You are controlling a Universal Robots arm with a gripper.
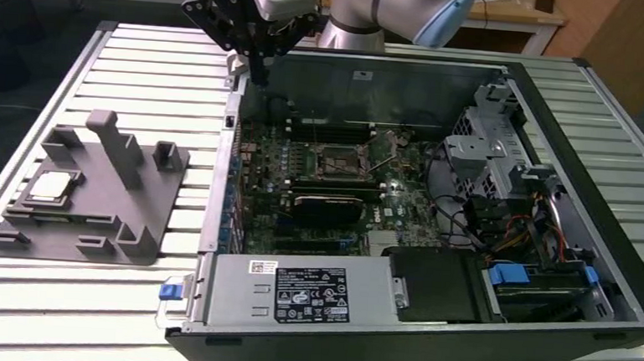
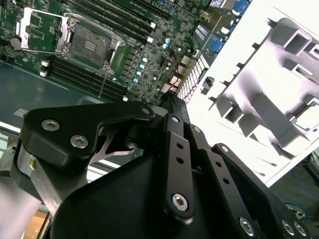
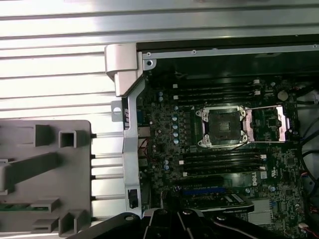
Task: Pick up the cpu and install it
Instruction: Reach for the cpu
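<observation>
The end effector [image 1: 259,78] hangs pointing down over the case wall [image 1: 417,90].

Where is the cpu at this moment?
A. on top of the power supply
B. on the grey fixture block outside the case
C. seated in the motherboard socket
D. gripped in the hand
B: the cpu lies on the grey fixture block beside the case; the motherboard socket is open and empty.

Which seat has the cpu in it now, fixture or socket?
The grey fixture, outside the case: the cpu lies on it. The socket sits open, empty.
</observation>
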